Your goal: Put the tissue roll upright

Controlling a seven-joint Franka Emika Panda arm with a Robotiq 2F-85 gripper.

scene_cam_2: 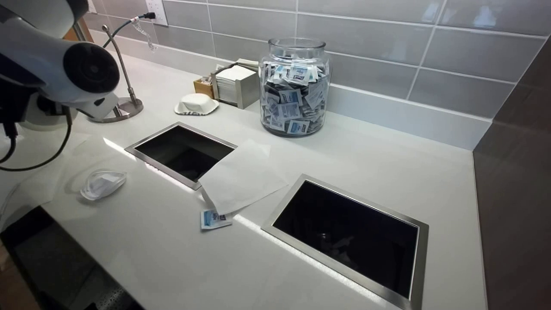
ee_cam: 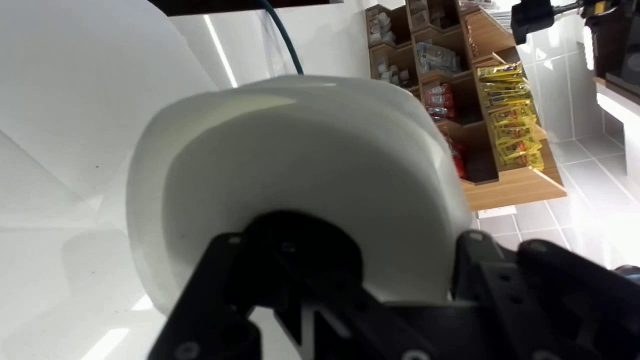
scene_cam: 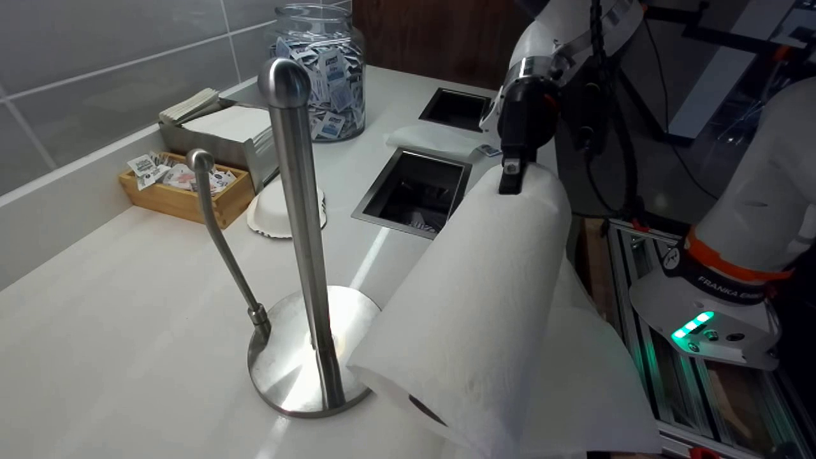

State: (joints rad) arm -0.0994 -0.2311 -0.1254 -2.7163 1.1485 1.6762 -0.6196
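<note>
The tissue roll [scene_cam: 472, 287] is a thick white cylinder. It lies tilted over the counter in an exterior view, its near end by the steel stand's base and a loose sheet trailing at its right. My gripper [scene_cam: 513, 175] is at its far end, one finger on the outside. In the wrist view, the roll's end face [ee_cam: 310, 165] fills the middle. The gripper [ee_cam: 390, 245] has one finger at the dark core and one outside, so it is shut on the roll's wall. The steel stand [scene_cam: 299, 210] is upright beside the roll. I cannot tell whether the roll's lower end touches the counter.
The stand's thin side arm [scene_cam: 223, 242] rises left of its pole. Two counter openings [scene_cam_2: 185, 150] [scene_cam_2: 344, 237] lie along the counter. A glass jar [scene_cam_2: 295, 90], napkin holder [scene_cam_2: 236, 86], wooden tray [scene_cam: 185, 191] and white paper bowl [scene_cam: 284, 207] stand near the wall.
</note>
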